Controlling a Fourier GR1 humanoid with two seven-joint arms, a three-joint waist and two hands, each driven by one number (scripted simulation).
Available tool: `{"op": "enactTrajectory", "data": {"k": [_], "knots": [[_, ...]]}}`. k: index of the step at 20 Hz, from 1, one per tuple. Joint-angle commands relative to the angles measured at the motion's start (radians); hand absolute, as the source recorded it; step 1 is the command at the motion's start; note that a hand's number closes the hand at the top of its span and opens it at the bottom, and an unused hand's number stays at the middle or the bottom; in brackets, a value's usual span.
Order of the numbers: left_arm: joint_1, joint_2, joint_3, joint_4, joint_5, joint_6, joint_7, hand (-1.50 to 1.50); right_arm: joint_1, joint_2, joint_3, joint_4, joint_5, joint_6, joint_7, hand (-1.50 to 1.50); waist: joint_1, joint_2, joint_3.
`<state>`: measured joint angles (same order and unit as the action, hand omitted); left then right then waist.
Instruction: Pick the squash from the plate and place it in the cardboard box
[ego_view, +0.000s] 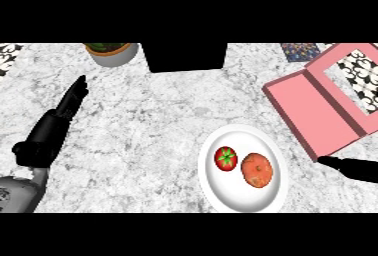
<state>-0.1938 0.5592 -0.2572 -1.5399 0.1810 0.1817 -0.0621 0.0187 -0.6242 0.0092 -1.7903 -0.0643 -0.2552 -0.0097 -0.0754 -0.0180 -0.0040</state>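
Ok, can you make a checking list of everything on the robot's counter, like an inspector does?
Surface: grey-white marbled counter.
Job's things: orange squash lies on the white plate, beside a tomato; pink cardboard box lies open to the plate's right.
Clutter: potted plant and black block at the far edge.
Hands: left hand at the left, fingers straight, holding nothing; right hand at the right edge, just below the box, mostly cut off.
Cables: nothing seen.
Surroundings: patterned patch at the far right, another at the far left; too cropped to name.
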Motion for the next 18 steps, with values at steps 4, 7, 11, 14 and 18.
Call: {"op": "enactTrajectory", "data": {"k": [4, 7, 11, 14, 18], "knots": [[-0.010, 0.008, -0.021, 0.008, -0.009, -0.100, -0.063, 0.00, 0.199, -0.142, -0.011, -0.202, 0.200, 0.024, -0.082, -1.50, 0.043, 0.013, 0.002], [-0.049, -0.013, -0.013, -0.012, -0.008, -0.084, 0.004, 0.00, 0.260, -0.199, -0.012, -0.273, 0.280, 0.057, -0.063, -1.50, 0.049, 0.014, 0.003], [-0.048, -0.032, -0.018, 0.059, -0.028, -0.102, -0.061, 0.00, 0.290, -0.301, 0.039, -0.371, 0.367, 0.161, 0.161, -1.50, 0.055, 0.017, 0.000], [-0.054, -0.018, -0.002, 0.064, -0.017, -0.134, -0.078, 0.00, 0.268, -0.373, 0.085, -0.452, 0.402, 0.269, 0.301, -1.50, 0.068, 0.019, -0.001], [-0.083, -0.033, -0.010, 0.032, -0.015, -0.147, -0.027, 0.00, 0.188, -0.397, 0.190, -0.545, 0.417, 0.402, 0.522, -1.50, 0.086, 0.021, 0.001]]}}
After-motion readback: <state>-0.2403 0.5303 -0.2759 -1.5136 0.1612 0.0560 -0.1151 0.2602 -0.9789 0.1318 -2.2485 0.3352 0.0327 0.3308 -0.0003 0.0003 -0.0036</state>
